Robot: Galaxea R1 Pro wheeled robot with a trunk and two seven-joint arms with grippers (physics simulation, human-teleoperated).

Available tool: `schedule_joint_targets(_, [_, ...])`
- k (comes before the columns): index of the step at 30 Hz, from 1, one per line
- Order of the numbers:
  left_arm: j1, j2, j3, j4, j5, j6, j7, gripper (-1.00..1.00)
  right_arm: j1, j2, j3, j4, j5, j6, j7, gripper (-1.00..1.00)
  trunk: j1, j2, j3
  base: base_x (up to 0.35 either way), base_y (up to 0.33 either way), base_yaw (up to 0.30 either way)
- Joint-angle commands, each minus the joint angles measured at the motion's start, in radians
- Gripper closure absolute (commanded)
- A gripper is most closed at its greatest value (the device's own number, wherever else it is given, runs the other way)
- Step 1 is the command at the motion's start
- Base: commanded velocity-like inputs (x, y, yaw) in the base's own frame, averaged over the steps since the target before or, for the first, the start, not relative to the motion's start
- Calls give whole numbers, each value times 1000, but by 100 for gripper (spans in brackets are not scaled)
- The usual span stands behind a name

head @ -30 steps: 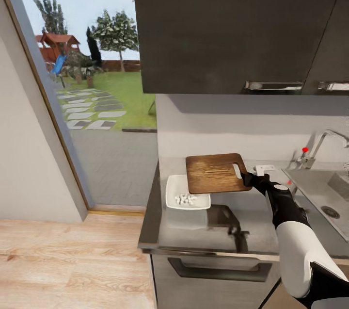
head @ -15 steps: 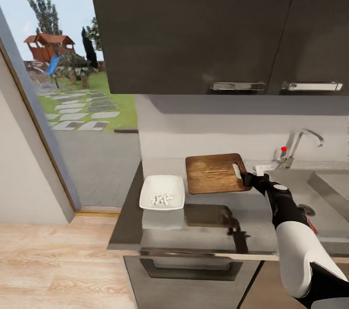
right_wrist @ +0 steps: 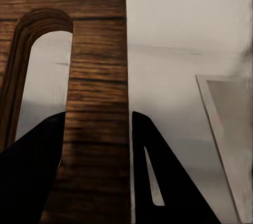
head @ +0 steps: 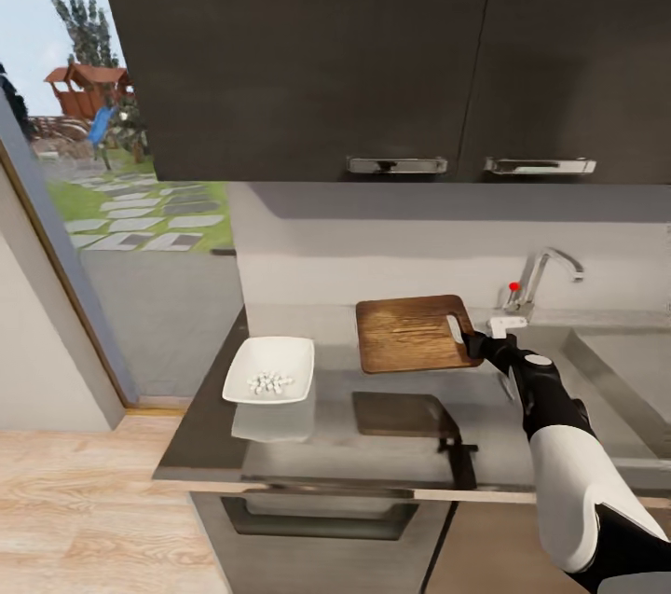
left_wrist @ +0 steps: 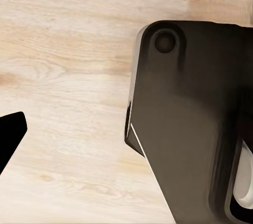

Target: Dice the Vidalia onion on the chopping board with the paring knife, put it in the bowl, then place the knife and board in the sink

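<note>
The chopping board [head: 410, 334] hangs in the air above the bench [head: 335, 445], roughly level, casting a dark shadow on the glossy grey top beneath it. The right gripper [head: 472, 341] has it by the handle end: in the right wrist view its two dark fingers [right_wrist: 31, 176] clamp the strip of wood [right_wrist: 97, 129] between the slot and the board's edge. Left of it, well apart, the white bowl [head: 271, 370] sits on the bench with pale diced onion [head: 269, 381] heaped inside, so dicing and filling look finished. Carrying the board to the sink [head: 620, 379] seems to be the step in hand; the basin lies to the right, beside the chrome tap [head: 539, 277] with its red knob. The next move would call for swinging the board rightward over the basin rim and lowering it before letting go. The right arm reaches forward, forearm rising from the lower right, wrist bent toward the board. The left gripper's state I cannot tell; its camera looks down at wooden floor [left_wrist: 63, 76].
</note>
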Motion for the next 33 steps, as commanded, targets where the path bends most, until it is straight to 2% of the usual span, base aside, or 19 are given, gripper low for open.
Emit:
schedule_joint_targets(1, [0,1,-8,-2,6,-2,8,-100,-1,1,-5,-2,4,3,8,100,1,-2,-2,0,-304,-12])
schedule_joint_targets(17, [0,1,-8,-2,6,-1,8,-100,-1,6,-3,-1,4,3,3,100,1,-2,-2,0,-304,-12])
schedule_joint_targets(20, [0,1,-8,-2,6,-2,8,-100,-1,10,-3,6,6,3,-17,100,1,-2,-2,0,-304,0])
schedule_joint_targets(25, [0,1,-8,-3,5,-3,8,-100,-1,31,-5,13,3,4,-199,100,1,-2,-2,0,-157,0])
schedule_joint_targets(27, [0,1,-8,-2,5,-3,8,-100,-1,34,-6,13,-13,4,-258,100,1,-2,-2,0,-20,0])
schedule_joint_targets(29, [0,1,-8,-2,5,-3,8,-100,-1,35,-6,14,-60,13,-318,100,1,-2,-2,0,-6,0])
schedule_joint_targets(33, [0,1,-8,-2,6,-2,8,-100,-1,39,-5,25,-208,90,-500,100,1,-2,-2,0,-1,0])
